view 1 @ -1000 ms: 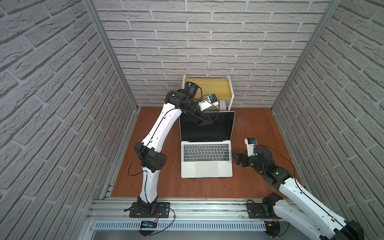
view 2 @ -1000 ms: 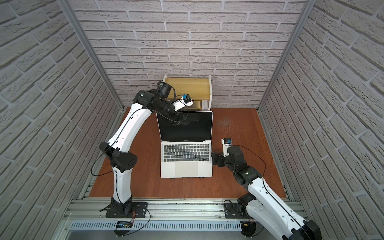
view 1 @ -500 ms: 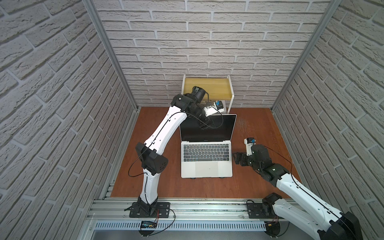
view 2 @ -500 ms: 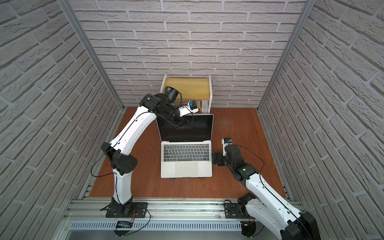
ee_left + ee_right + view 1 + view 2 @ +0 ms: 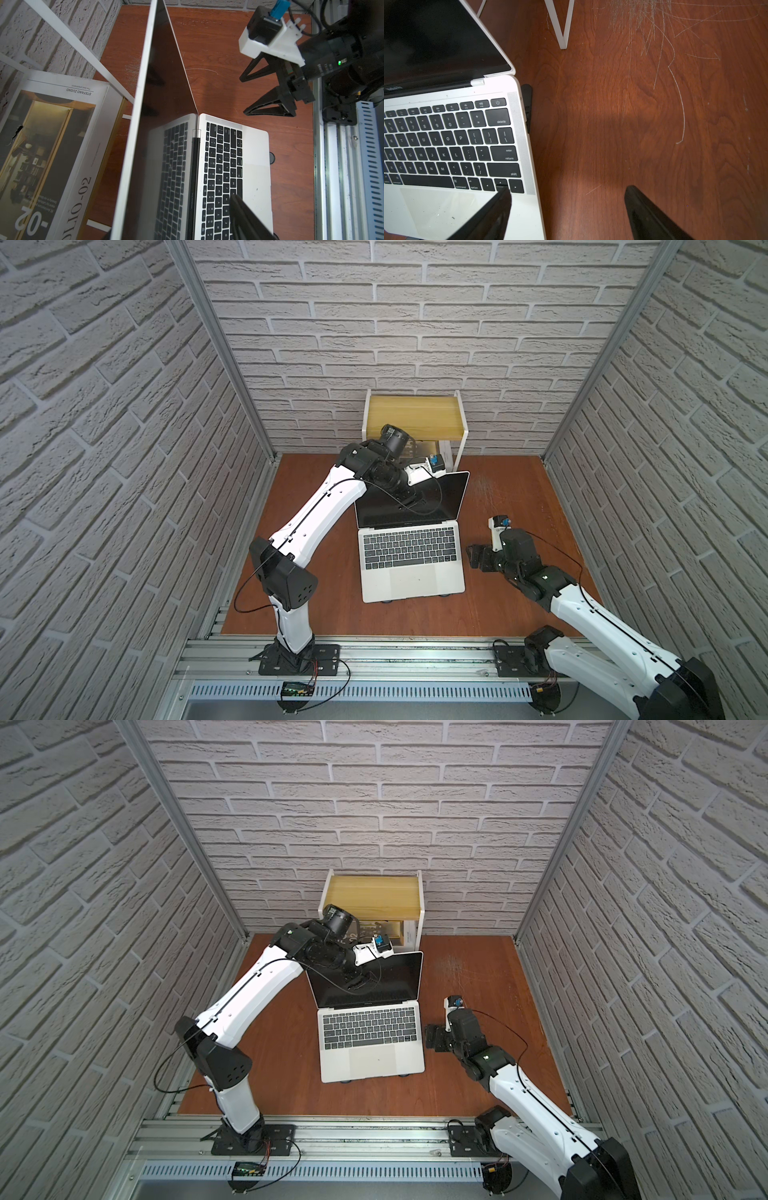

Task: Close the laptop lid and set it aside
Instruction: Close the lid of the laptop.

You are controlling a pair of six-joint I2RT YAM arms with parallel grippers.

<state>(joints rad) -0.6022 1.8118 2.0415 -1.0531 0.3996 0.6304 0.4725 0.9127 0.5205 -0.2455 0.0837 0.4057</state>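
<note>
The silver laptop (image 5: 411,547) stands open in the middle of the table, black keys facing up in both top views (image 5: 370,1036). Its laptop lid (image 5: 444,497) leans back, dark screen showing. My left gripper (image 5: 409,499) hangs open over the lid's top edge. In the left wrist view one finger (image 5: 245,216) is on the keyboard side, apart from the lid (image 5: 166,83); the other is hidden behind it. My right gripper (image 5: 478,558) is open at the base's right edge. One finger (image 5: 496,207) is over the palm rest, the other (image 5: 645,212) over bare wood.
A white-framed shelf with a yellow top (image 5: 413,414) stands against the back wall behind the lid, with a "FOLIO-02" book (image 5: 52,145) lying under it. A dark stand (image 5: 526,104) shows beneath the laptop. Brick walls close in three sides, and a metal rail (image 5: 395,651) runs along the front.
My left gripper has moved slightly forward and its jaws have narrowed. The lid's top edge has come slightly forward. The right gripper has barely shifted.
</note>
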